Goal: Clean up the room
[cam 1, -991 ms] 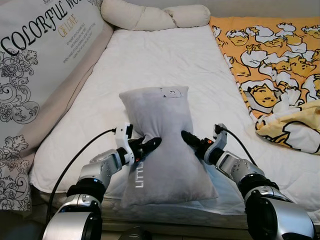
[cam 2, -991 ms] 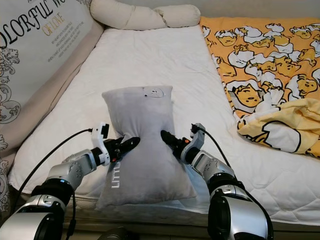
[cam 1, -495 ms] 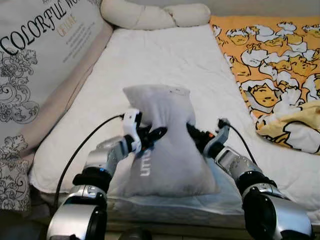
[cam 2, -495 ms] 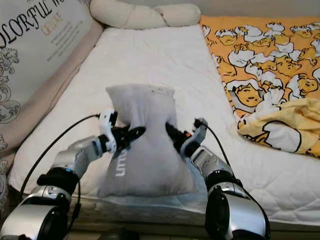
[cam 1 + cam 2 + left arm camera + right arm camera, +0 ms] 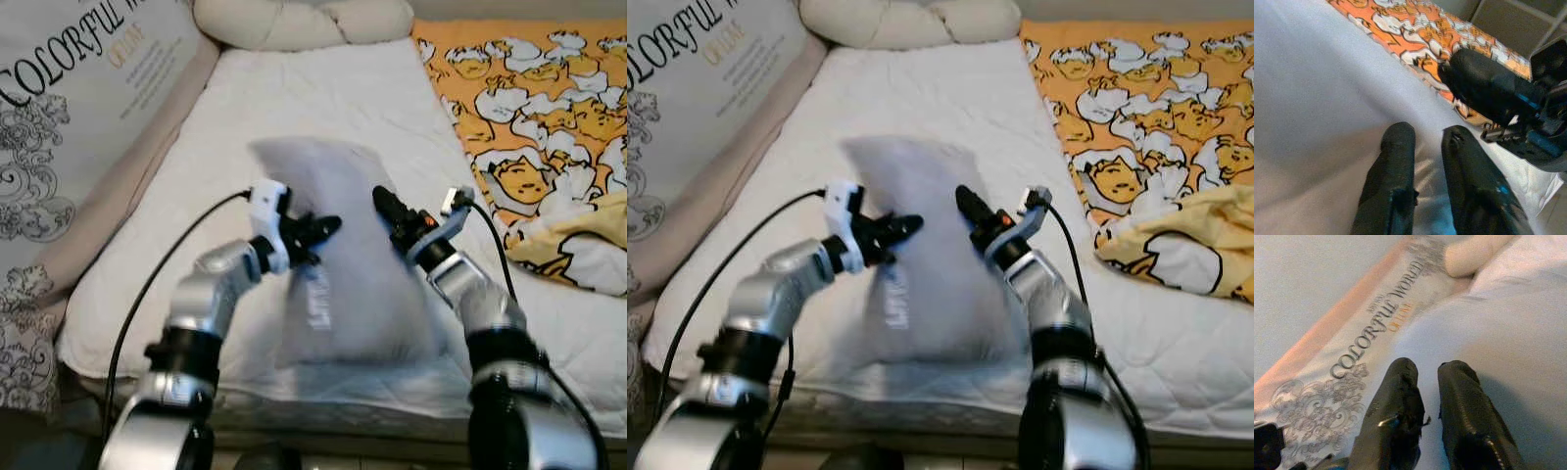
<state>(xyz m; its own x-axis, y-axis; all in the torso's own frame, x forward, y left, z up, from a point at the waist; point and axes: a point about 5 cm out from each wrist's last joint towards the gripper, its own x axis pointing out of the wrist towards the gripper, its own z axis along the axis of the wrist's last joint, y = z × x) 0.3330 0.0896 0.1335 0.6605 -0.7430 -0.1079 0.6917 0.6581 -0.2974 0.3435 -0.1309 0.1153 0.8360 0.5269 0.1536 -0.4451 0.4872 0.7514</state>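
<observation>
"So what's it doing with that grey pillow point(image 5: 338, 255)?"

"Letting go of it over the near part of the white mattress point(image 5: 323, 98). To carry it up toward the cream bolster point(image 5: 304, 18) at the head of the bed, it would need even pressure from both sides and both arms rising together, or the soft thing will sag and slide out underneath."

"Start from the left. What's there?"

"The big printed cushion point(image 5: 69, 108) leans along the left edge. Then the left claw point(image 5: 318, 230): its two fingers stand apart, a clear gap between them, tips over the pillow's left side."

"And the other one?"

"The right claw point(image 5: 387, 204) faces it, fingers almost closed with a narrow slit, tips free above the pillow's right side. I can't see fabric caught between them. Further right lies the orange cartoon blanket point(image 5: 534, 117), well apart from the pillow."
</observation>
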